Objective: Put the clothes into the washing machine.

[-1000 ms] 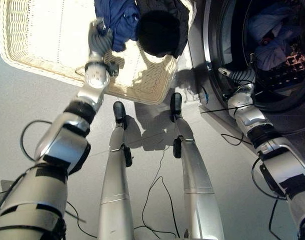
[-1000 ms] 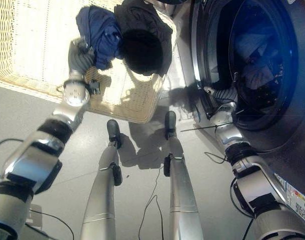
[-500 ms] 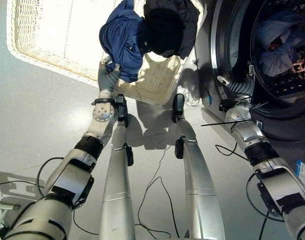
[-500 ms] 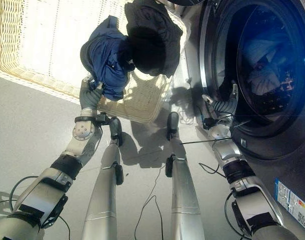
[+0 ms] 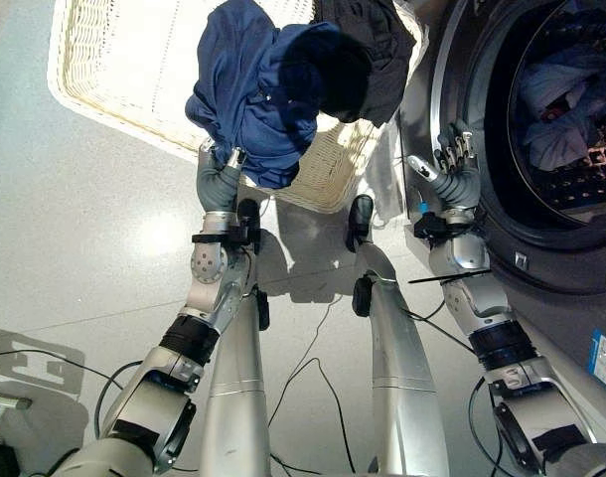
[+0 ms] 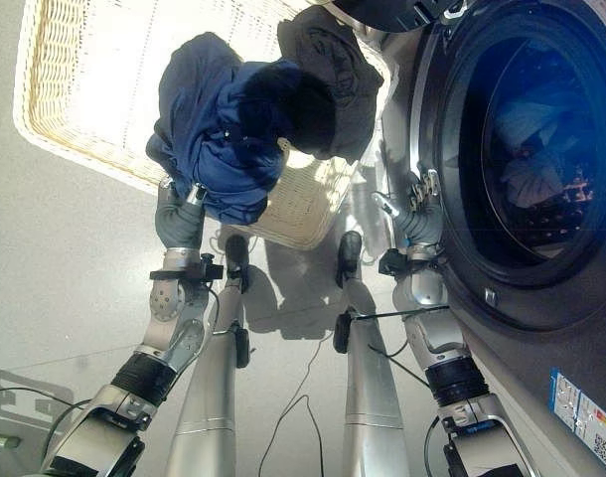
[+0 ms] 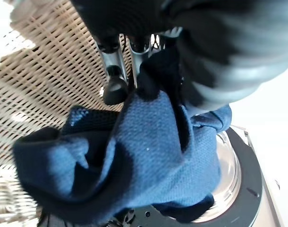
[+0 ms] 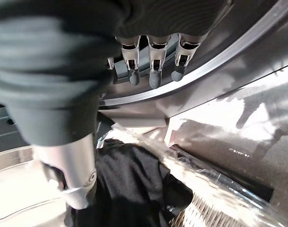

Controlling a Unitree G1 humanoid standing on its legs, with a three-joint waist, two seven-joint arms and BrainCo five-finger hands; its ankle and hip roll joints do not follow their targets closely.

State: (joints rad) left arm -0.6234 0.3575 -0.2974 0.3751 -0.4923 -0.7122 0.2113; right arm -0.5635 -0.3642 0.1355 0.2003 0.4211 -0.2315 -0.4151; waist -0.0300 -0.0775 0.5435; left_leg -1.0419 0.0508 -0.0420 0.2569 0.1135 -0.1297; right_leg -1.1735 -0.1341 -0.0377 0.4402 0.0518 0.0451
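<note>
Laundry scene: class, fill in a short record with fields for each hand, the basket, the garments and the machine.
left hand: shut on the blue garment, lifted above the basket
right hand: open, empty, at the drum rim
wicker basket: on the floor, left of the machine
black garment: lying in the basket
washing machine: door open, clothes already inside

Left hand (image 5: 219,182) raised with fingers apparently curled closed; right hand (image 5: 456,174) upright, fingers straight.

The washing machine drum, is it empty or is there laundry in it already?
Not empty: light blue clothes lie inside the drum of the washing machine, seen through its round opening.
</note>
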